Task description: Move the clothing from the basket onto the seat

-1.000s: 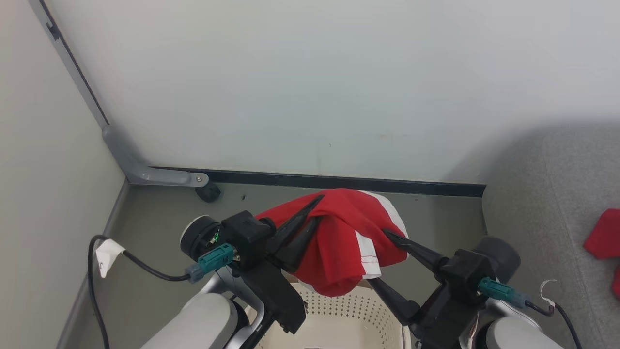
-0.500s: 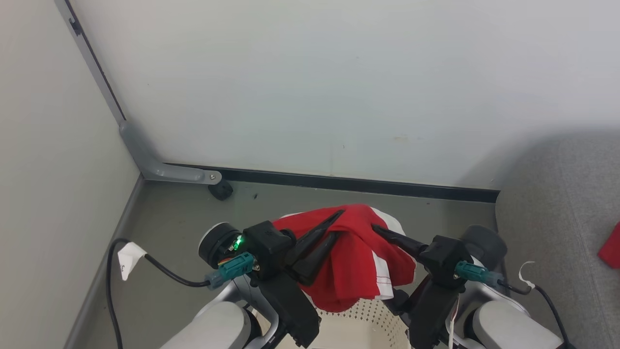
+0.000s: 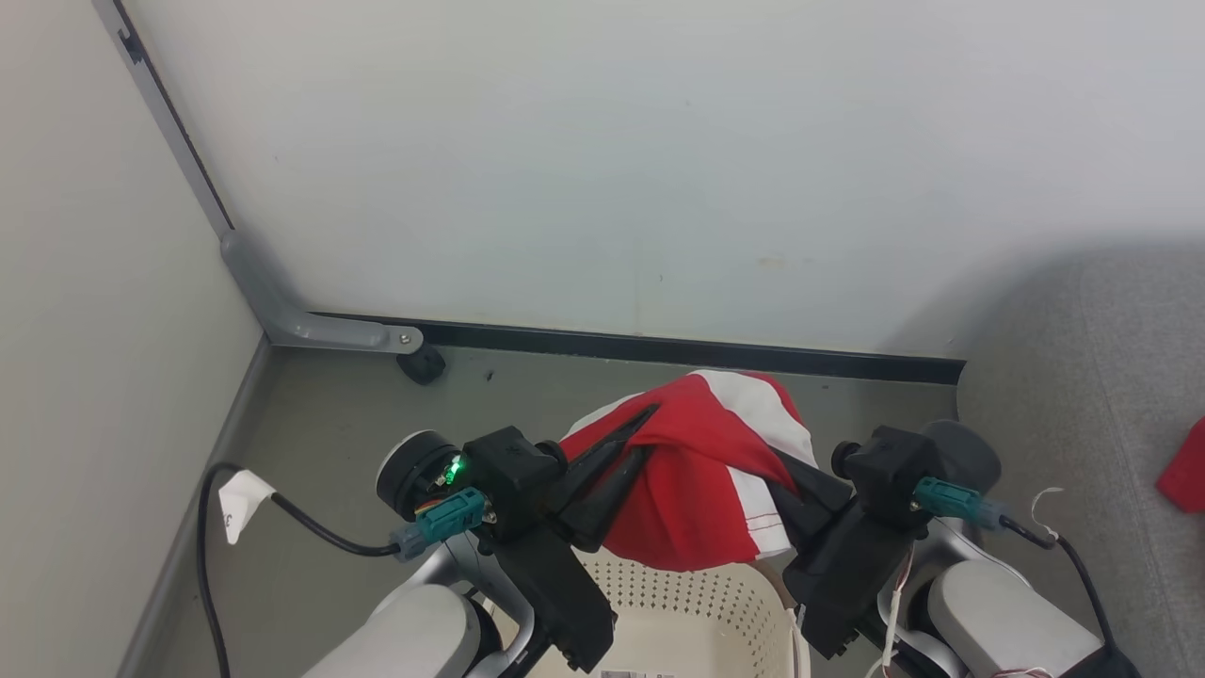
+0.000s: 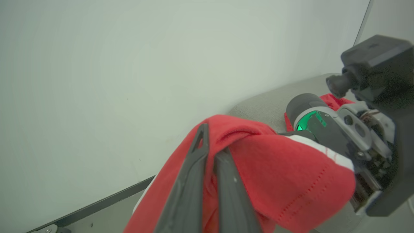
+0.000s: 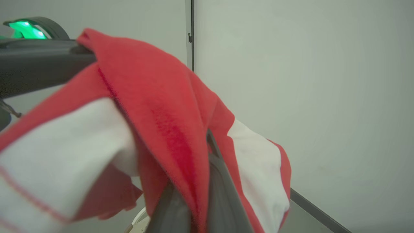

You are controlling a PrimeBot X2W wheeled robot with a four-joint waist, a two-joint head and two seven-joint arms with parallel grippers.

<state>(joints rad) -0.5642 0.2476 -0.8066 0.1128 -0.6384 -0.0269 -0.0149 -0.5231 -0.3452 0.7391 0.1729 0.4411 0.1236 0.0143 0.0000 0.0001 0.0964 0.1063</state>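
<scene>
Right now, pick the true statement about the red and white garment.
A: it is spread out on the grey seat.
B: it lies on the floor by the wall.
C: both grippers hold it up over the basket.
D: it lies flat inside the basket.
C: the red and white garment hangs over the basket, with the left gripper and the right gripper both shut on it.

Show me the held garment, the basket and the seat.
garment [image 3: 697, 499], head view, red middle fold.
basket [image 3: 697, 612], head view, perforated inner wall.
seat [image 3: 1083, 377], head view, grey cushion with red cloth.
</scene>
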